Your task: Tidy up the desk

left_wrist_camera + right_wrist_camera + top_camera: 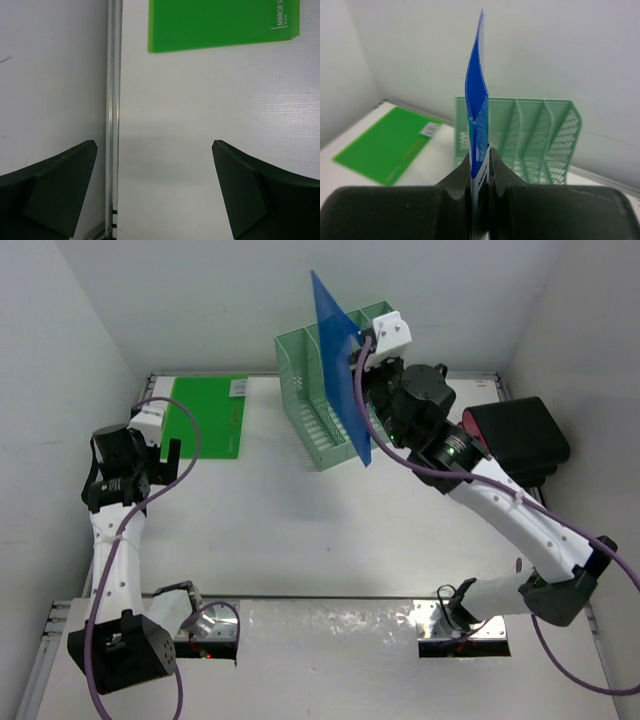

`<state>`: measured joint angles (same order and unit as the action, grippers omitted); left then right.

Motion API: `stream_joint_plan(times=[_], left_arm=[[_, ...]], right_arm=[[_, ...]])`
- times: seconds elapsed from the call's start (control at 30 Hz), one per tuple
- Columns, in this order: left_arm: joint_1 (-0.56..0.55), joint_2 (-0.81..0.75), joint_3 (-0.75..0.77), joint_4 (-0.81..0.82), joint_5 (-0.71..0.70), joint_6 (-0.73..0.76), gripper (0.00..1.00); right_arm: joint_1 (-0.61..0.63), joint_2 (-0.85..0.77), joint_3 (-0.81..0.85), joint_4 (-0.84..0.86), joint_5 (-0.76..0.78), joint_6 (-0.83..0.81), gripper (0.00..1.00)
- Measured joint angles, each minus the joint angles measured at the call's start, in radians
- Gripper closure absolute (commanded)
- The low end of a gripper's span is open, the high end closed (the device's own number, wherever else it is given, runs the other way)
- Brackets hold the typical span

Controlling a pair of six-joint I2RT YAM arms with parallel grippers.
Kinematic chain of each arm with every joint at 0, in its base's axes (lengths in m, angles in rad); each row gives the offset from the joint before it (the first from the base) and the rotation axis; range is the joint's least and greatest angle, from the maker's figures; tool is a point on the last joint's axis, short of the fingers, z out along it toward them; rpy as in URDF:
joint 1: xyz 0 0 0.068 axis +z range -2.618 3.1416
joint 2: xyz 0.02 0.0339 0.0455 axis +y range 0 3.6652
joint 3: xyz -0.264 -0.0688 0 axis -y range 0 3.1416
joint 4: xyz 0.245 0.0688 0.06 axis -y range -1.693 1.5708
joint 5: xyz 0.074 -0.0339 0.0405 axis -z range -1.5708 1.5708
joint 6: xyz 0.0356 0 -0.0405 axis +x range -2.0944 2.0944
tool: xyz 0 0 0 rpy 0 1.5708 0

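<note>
The table [300, 530] was a broad, flat, matte white top with silver metal rails [114, 100] along its edges, and it filled the floor of the white-walled enclosure under both of your arms.

At its far middle stood a mint-green mesh file rack [320, 410], a perforated frame split into narrow upright slots. A glossy green folder [205, 415] lay flat in the far left corner. It carried a small white label at one corner and white lettering along one edge that read "MIRROR ST" before the left wrist view cut it off. A boxy black case with a dark red edge [515, 435] sat at the far right.

Your right arm reached forward and up, with its wrist raised beside the rack. Its right end effector [480, 165] was pinched tight on a thin, slightly bowed blue plastic folder [335, 350], which it held upright on edge. The print near the fingers was too blurred to read. From above the sheet overlapped the rack's right side, but I could not tell whether it touched the rack.

Your left arm was bent at the left side. Its left end effector [155, 150] pointed down over the rail and bare table just near of the green folder, its jaws spread wide with nothing between them.
</note>
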<state>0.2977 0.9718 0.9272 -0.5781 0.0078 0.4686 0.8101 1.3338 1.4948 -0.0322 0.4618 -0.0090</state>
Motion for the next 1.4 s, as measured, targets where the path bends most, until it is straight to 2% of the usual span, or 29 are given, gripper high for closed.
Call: stream_joint_plan(times=[0.2,0.4,0.7,1.03,1.2,1.4], left_arm=[[0.000,0.005,-0.002,0.010,-0.001,0.000,0.00],[0.000,0.010,-0.023,0.025,-0.026,0.002,0.00],[0.000,0.048,-0.038,0.049,-0.037,0.005,0.00],[0.000,0.065,-0.038,0.063,-0.033,0.005,0.01],[0.000,0.065,-0.039,0.068,-0.034,0.005,0.00],[0.000,0.077,-0.047,0.082,-0.033,0.006,0.00]], right_arm=[[-0.078,0.177,0.126,-0.011,0.018,-0.020,1.00],[-0.109,0.346,0.259,-0.095,-0.010,-0.005,1.00],[-0.109,0.352,0.297,-0.178,-0.032,0.039,1.00],[-0.121,0.367,0.341,-0.191,-0.098,0.093,1.00],[-0.142,0.396,0.351,-0.142,-0.103,0.104,1.00],[-0.173,0.473,0.301,0.025,-0.169,0.111,1.00]])
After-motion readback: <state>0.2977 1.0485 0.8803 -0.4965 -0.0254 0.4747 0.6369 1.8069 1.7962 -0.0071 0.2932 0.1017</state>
